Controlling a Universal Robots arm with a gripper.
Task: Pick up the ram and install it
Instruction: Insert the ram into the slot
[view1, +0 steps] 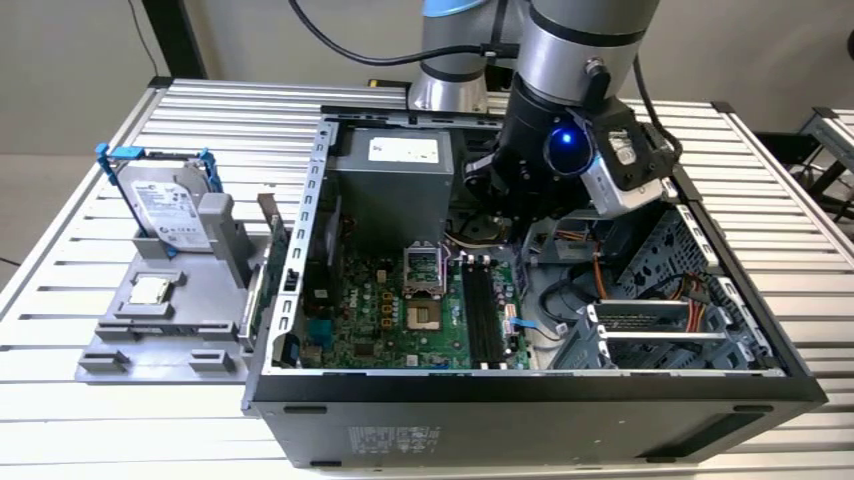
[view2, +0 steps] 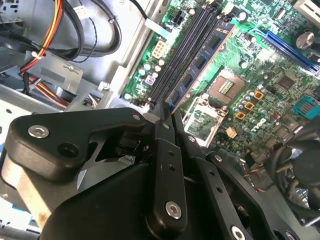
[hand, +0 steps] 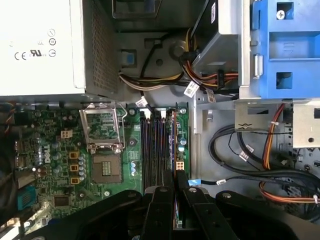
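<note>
Hand (view2: 167, 112) seen lowered inside open computer case (view1: 534, 385), over motherboard (view1: 387, 315). Ram (view2: 200, 65) pinched edgewise between closed fingers (view2: 170, 165), held along black memory slots (view2: 180, 55) in second wrist view; not seated. Hard drive (view1: 167, 205) with blue bracket stood in grey holder (view1: 147, 330) on bench (view1: 80, 430), at exterior view's left.

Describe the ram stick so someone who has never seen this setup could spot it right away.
Start at the open computer case and find the green motherboard on its floor. Beside the square processor socket run long black memory slots. The ram is held above them: a slim blue-green board with black chips, its near end between the end effector fingers.
</note>
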